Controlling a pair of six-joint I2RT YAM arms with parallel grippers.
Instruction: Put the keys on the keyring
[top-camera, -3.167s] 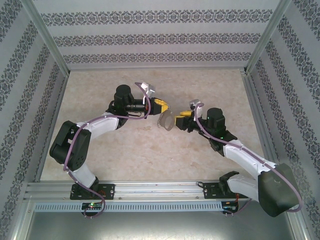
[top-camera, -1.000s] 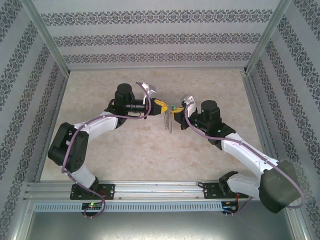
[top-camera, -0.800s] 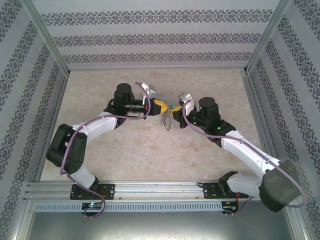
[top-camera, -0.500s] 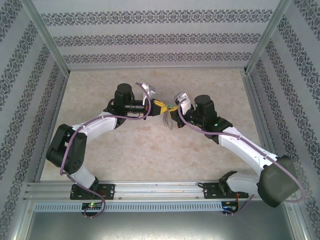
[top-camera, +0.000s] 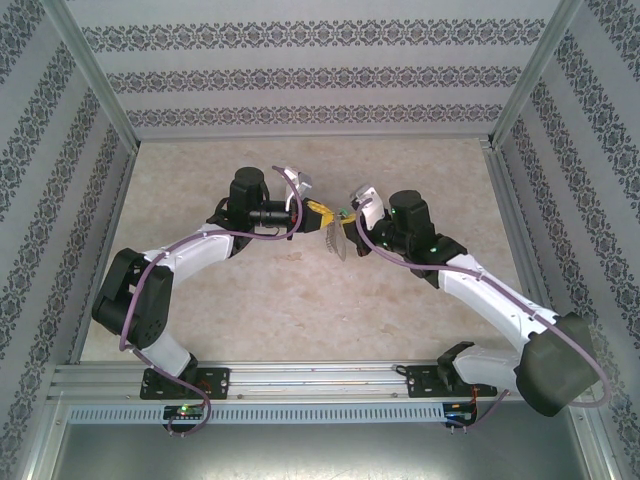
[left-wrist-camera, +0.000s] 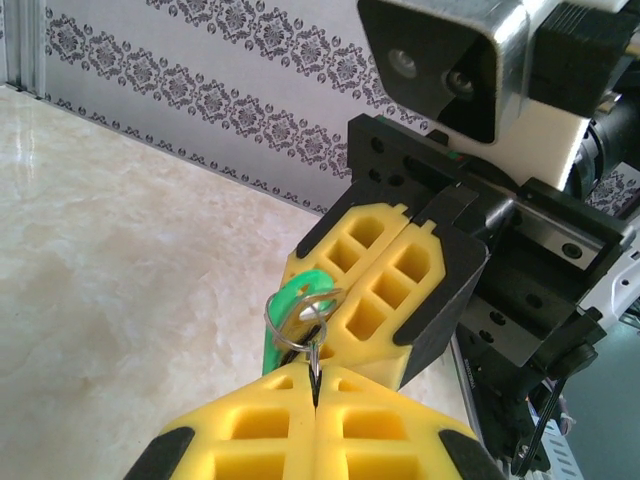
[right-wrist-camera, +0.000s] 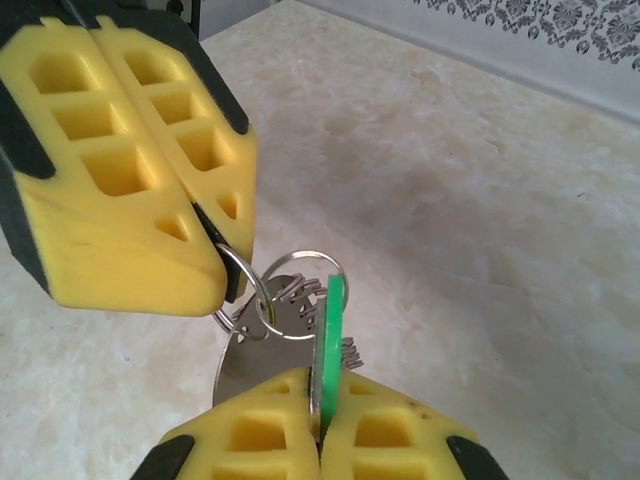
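Nearest me, the right gripper (right-wrist-camera: 318, 388) has its fingers clamped on the green tag of the keys (right-wrist-camera: 328, 310), which stand upright just right of the keyring (right-wrist-camera: 240, 368). Just above the keyring, the left gripper (right-wrist-camera: 222, 262) is pinched tight on its wire loop, with the table (right-wrist-camera: 480, 200) beyond. Whether the rings are already linked I cannot tell. I judge this wants small moves: hold the left arm fixed and steer the key's ring along the keyring, no yanking, or the tag slips. Since a second ago the right gripper has closed in on the keyring, while the left has hardly moved.
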